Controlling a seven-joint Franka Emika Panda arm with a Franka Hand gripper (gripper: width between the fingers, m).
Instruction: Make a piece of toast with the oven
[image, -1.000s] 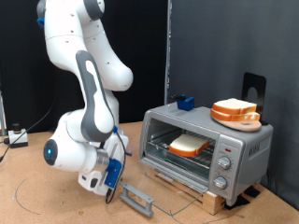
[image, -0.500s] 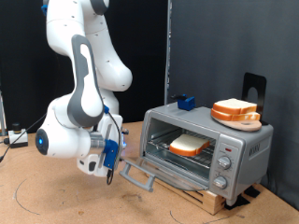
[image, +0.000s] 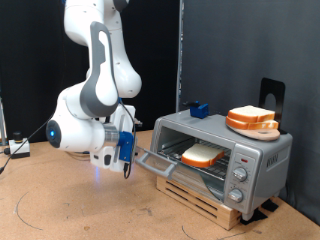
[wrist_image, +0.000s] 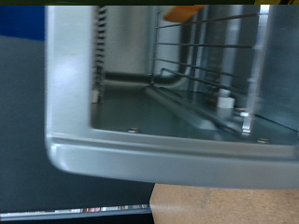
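The oven (image: 262, 158) stands on a wooden base at the exterior view's right. Its glass door (image: 157, 161) hangs half open, tilted up, with the bar handle at its outer edge. The piece of toast (image: 203, 154) lies on the wire rack inside. My gripper (image: 127, 166) is at the door's outer edge, touching or just under the handle; its fingers are not distinguishable. The wrist view shows no fingers. It looks past the door's metal frame (wrist_image: 140, 154) into the oven, with the wire rack (wrist_image: 210, 56) and a bit of the toast's orange crust (wrist_image: 182, 11).
A pile of bread slices on a pinkish-tan plate (image: 250, 120) sits on the oven's top, with a blue object (image: 197, 109) and a black stand (image: 272, 95) behind. Round knobs (image: 238, 178) line the oven's front. Cables (image: 15, 148) lie at the exterior view's left.
The arm has risen and swung towards the oven. The door has come up from lying low near the table to half open.
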